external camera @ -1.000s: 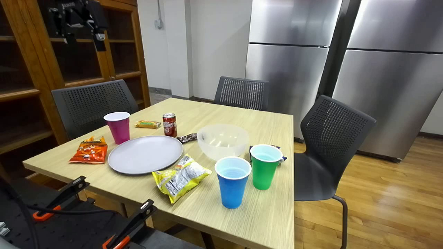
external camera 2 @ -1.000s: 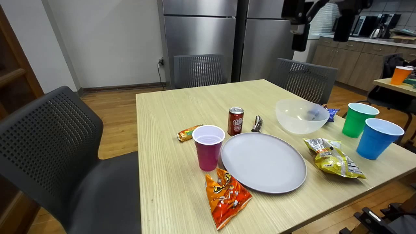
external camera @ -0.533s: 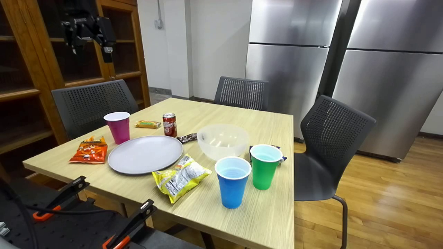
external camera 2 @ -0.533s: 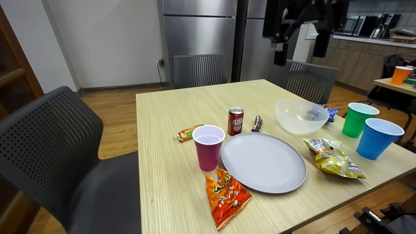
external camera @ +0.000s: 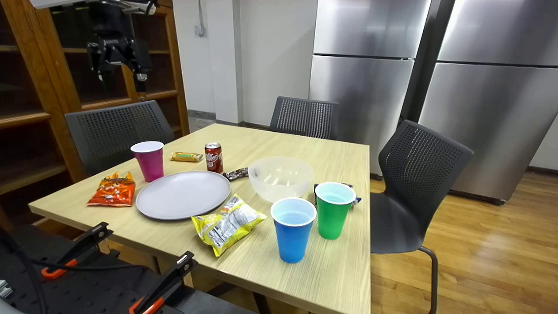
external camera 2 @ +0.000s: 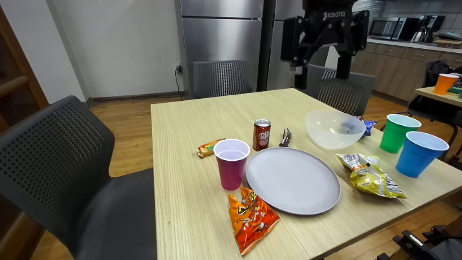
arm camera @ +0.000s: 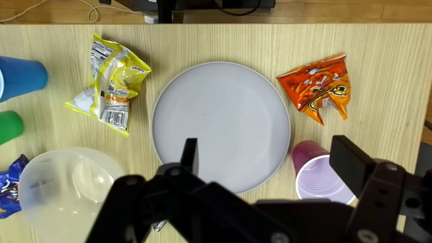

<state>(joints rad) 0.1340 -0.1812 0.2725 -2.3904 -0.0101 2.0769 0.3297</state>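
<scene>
While the tool point(external camera 2: 322, 74) is held high above the tabletop point(external camera 2: 191, 119), its fingers point(external camera 2: 300, 80) spread wide apart, a gray plate point(arm camera: 219, 118) is seen lying flat on that surface, partly framed between them in the wrist view. Around it, a magenta cup point(external camera 2: 232, 175) is stood upright just beside the rim, near an orange-red snack bag point(external camera 2: 251, 220), and the opposite side is flanked by a yellow snack bag point(external camera 2: 370, 177). Past that bag, a translucent bowl point(external camera 2: 321, 137), a green cup point(external camera 2: 393, 139) and a blue cup point(external camera 2: 415, 159) are grouped.

In both exterior views, a Dr Pepper can point(external camera 2: 261, 135) and an orange-wrapped bar point(external camera 2: 209, 148) are plainly shown near the magenta cup. An orange cup point(external camera 2: 444, 83) on a farther table point(external camera 2: 426, 92) is caught in an exterior view.

In the wrist view, part of the plate is covered by one finger and the magenta cup's rim is overlapped by another, while only a small part of a dark-wrapped bar point(external camera 2: 285, 138) is left showing. There the blue cup, the green cup and a blue snack bag point(arm camera: 10, 192) are cropped at the left edge. That bag is partly hidden in both exterior views. Against a wooden cabinet point(external camera: 43, 65), the tool's outline is hard to follow in an exterior view.
</scene>
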